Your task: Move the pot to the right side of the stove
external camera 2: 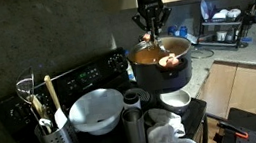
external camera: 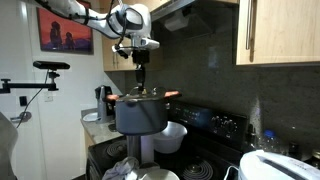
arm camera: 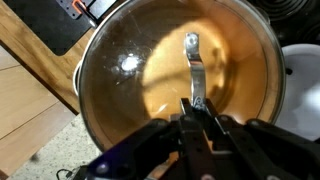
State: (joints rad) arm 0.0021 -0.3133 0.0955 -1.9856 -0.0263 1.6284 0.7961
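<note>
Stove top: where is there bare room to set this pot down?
Likely bare: the black coil stove surface between the white round bowl and the white rounded appliance. Crowded: under the large grey metal stockpot in the claw, around the slim steel canister.

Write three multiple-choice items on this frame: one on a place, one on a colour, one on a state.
1. The white bowl stands: A on the stove, B in a drawer, C on the floor.
2. The pot is, inside: A blue, B reddish-brown, C white.
3. The tool is: A open above the bowl, B out of view, C closed on a metal handle.
Key: A, it sits before the stove's back panel; B, the wrist view shows it; C, its fingers grip the handle.
</note>
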